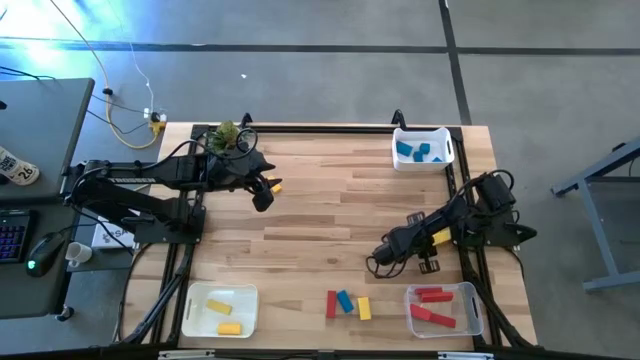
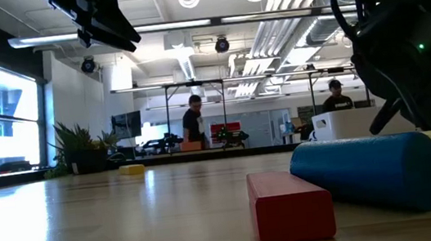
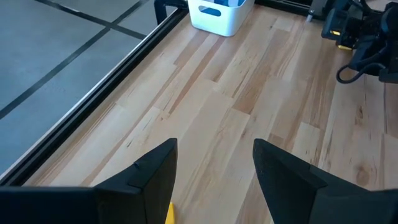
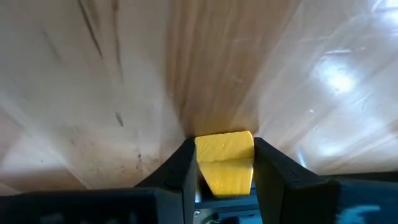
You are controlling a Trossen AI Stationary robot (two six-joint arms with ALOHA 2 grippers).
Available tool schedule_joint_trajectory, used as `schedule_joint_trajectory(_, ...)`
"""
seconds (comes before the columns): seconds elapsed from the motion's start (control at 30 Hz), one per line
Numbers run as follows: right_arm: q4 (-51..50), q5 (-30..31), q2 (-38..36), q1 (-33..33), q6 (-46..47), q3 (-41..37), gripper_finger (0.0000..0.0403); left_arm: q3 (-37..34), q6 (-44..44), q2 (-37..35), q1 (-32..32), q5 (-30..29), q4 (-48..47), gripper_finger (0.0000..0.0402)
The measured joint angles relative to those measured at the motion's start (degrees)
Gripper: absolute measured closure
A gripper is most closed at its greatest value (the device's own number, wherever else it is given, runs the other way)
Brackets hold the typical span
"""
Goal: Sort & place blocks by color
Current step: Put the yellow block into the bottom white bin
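Observation:
My right gripper (image 1: 429, 243) is low over the table's right half, shut on a yellow block (image 4: 224, 160). My left gripper (image 1: 262, 197) hangs open above the table's left half, with nothing between its fingers (image 3: 214, 155). A small yellow block (image 1: 275, 186) lies flat on the wood just beside it. Near the front edge a red block (image 1: 331, 304), a blue block (image 1: 345, 301) and a yellow block (image 1: 364, 308) lie side by side on the table. My right gripper pinches the yellow block's two opposite sides (image 4: 202, 163) between its two fingers. The fingers slant steeply down at it from above. The block's far end (image 4: 224, 138) is down at the table top; whether it rests there I cannot tell.
A white bin (image 1: 422, 150) with blue blocks stands at the far right. Another bin (image 1: 220, 310), with yellow blocks, is at the near left. A clear bin (image 1: 443, 306) with red blocks is at the near right. A green leafy clump (image 1: 227, 133) sits at the far left. People stand in the room behind.

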Motion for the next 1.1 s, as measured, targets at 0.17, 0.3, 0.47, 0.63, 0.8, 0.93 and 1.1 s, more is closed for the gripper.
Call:
schedule_joint_trajectory(0.17, -0.4, 0.0, 0.2, 0.0, 3.4, 1.9, 0.0310, 0.0, 0.0, 0.0, 0.0, 0.0, 0.0, 0.0205)
schedule_joint_trajectory(0.3, 0.5, 0.3, 0.0, 0.0, 6.1, 4.7, 0.0310, 0.0, 0.0, 0.0, 0.0, 0.0, 0.0, 0.0205)
schedule_joint_trajectory(0.47, 1.7, 2.0, 0.0, 0.0, 8.7, 8.8, 0.0310, 0.0, 0.2, 0.0, 0.0, 0.0, 0.0, 0.0205)
schedule_joint_trajectory(0.63, 1.6, 2.7, 0.0, -0.1, 8.8, 14.1, 0.0310, 0.0, 0.4, 0.0, 0.0, 0.0, 0.0, 0.0205)
schedule_joint_trajectory(0.8, 3.6, 7.7, 0.0, -1.6, 12.7, 19.9, 0.0310, 0.0, 0.4, 0.0, 0.0, 0.0, 0.0, 0.0205)
schedule_joint_trajectory(0.93, 5.1, 12.5, 0.0, -3.6, 15.0, 24.8, 0.0310, 0.0, 0.4, 0.0, 0.0, 0.0, 0.0, 0.0205)
schedule_joint_trajectory(1.1, 5.3, 17.9, -0.1, -6.0, 15.1, 31.3, 0.0310, 0.0, 0.4, 0.0, 0.0, 0.0, 0.0, 0.0205)
